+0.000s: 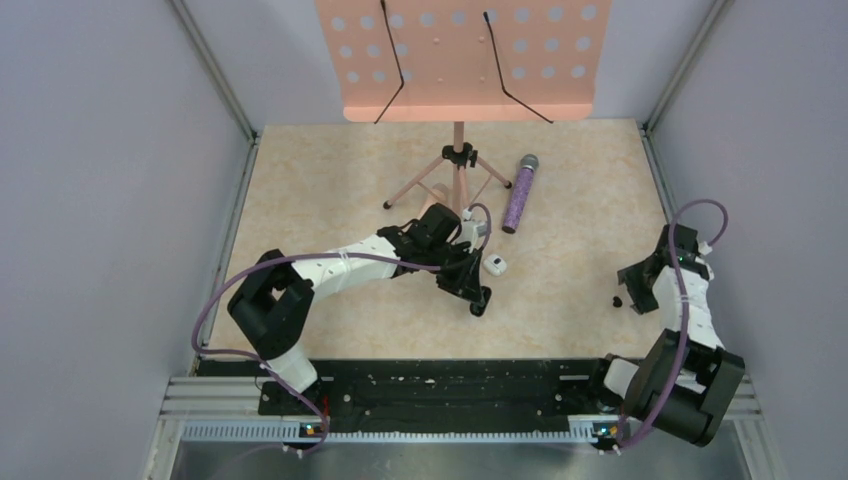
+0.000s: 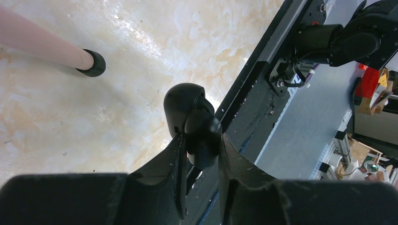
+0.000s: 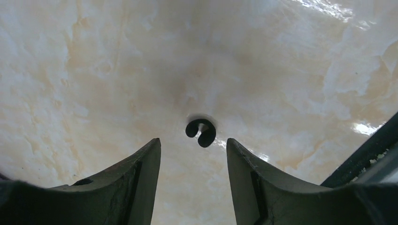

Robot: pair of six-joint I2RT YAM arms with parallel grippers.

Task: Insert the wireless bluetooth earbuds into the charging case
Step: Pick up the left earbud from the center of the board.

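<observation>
Clamping the charging case [image 2: 187, 112] in my left pincer [image 2: 202, 152], I present it low at the marble-patterned table [image 1: 330, 200], centre of the overhead frame, below the pink music stand [image 1: 460, 60]. The fingers are clenched on the lower half of the black shell. Its rounded lid stands hinged back above them, at the middle of the left wrist view. I judge that this grip steadies the case and leaves its mouth free for a bud to come in. Whether the wells are filled I cannot tell, as the opening faces away from the camera.

Toward the right edge of the overhead frame, my right pincer [image 3: 193, 145] hangs released, jaws spread and grasping nothing. It points down at an earbud [image 3: 201, 132], as I take it to be: a small dark curled piece with a pale centre. The piece lies alone on the tabletop, just beyond the fingertips in the right wrist view and touching neither. The straddle looks set for a straight descent and pinch.

Bud and case are well apart, so the insertion is not yet begun. A small white piece [image 1: 495, 265] lies just beside the left pincer, to its upper right. It may be another bud, but it is too small to name. A glittery purple microphone [image 1: 520, 192] lies above that, near the stand's feet.
</observation>
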